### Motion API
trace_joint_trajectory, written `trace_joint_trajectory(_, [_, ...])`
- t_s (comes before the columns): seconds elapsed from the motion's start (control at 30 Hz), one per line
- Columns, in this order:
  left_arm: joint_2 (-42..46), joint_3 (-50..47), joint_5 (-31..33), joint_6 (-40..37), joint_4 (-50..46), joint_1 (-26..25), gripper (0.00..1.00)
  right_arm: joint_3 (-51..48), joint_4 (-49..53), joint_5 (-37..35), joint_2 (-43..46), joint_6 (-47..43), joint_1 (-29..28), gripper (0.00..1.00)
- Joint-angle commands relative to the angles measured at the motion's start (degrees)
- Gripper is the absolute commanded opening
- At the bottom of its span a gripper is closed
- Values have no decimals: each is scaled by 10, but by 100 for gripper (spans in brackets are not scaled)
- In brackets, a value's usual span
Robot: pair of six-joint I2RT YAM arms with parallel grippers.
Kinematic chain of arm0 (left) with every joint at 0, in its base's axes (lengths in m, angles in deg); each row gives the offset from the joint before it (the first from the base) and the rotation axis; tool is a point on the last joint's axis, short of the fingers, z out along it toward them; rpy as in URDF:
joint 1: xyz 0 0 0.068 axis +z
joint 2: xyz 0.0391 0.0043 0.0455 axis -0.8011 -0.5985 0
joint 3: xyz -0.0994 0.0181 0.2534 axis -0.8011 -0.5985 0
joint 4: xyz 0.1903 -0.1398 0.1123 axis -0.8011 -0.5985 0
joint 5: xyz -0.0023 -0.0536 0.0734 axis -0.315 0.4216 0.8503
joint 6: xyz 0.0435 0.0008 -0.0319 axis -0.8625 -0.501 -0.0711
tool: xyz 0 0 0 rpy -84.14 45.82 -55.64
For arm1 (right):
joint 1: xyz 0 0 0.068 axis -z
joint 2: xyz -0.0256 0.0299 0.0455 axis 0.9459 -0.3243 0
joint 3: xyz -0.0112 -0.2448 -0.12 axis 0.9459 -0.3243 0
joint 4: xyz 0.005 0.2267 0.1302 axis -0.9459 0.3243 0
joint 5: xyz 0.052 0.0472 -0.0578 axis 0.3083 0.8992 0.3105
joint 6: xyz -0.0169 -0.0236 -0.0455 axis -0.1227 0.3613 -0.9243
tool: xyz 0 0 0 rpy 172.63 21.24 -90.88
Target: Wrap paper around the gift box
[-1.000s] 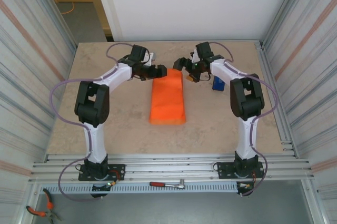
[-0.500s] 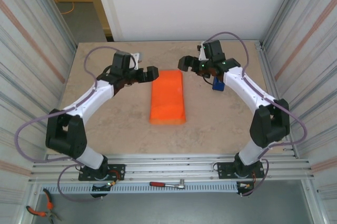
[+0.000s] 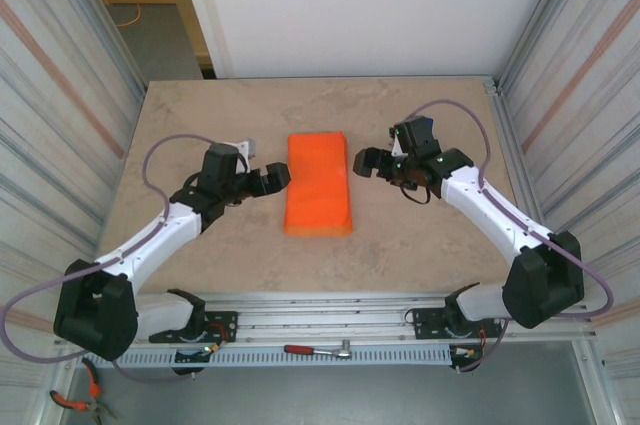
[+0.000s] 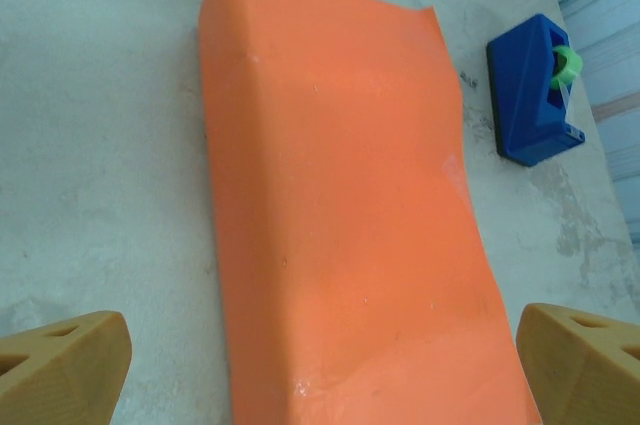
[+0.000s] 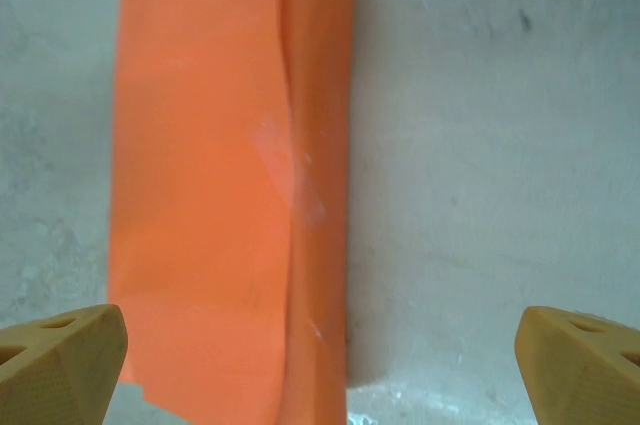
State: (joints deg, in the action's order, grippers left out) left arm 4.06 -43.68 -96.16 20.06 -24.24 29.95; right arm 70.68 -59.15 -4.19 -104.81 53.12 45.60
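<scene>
The orange paper lies folded into a long parcel in the middle of the table, running from far to near. The gift box is hidden under it. My left gripper hangs just left of the parcel's middle, open and apart from it, with nothing held. In the left wrist view the paper spreads between the left gripper's wide tan fingertips. My right gripper hovers just right of the parcel, open and holding nothing. In the right wrist view the paper has a taped seam.
A blue tape dispenser with a green roll stands on the table right of the parcel's far end. Ribbed metal walls close in both sides. A ratchet wrench and red-handled pliers lie beyond the near rail.
Both arms have drawn back from the parcel's far end toward the near side and now flank its middle. The left gripper opened a little wider. The parcel has not moved.
</scene>
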Motion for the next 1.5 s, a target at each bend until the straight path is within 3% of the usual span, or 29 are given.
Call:
trace_joint_trajectory(0.0, [-21, -10, -38, 12, 12, -8, 99, -54, -5, 14, 9, 60, -2, 98])
trace_joint_trajectory(0.17, [-75, 7, -47, -9, 7, -36, 99, -128, -35, -19, 9, 116, -12, 98])
trace_joint_trajectory(0.43, [-128, 17, -56, -23, 28, -45, 99, -128, -27, -101, -56, 135, -64, 100])
trace_joint_trajectory(0.83, [-161, 21, -78, -11, 58, -56, 99, -78, -69, -86, -149, 135, -137, 100])
trace_joint_trajectory(1.0, [-144, 14, -67, -10, 57, -65, 99, -106, -60, -90, -111, 138, -120, 99])
trace_joint_trajectory(1.2, [-77, -3, -19, -15, 32, -66, 99, -168, -54, -83, 9, 150, -76, 98])
trace_joint_trajectory(1.33, [-34, -19, 32, -4, 15, -65, 99, -159, -28, -103, 67, 149, -76, 98])
trace_joint_trajectory(1.47, [-19, -32, 30, 2, 18, -57, 99, -130, -40, -55, 64, 122, -79, 98])
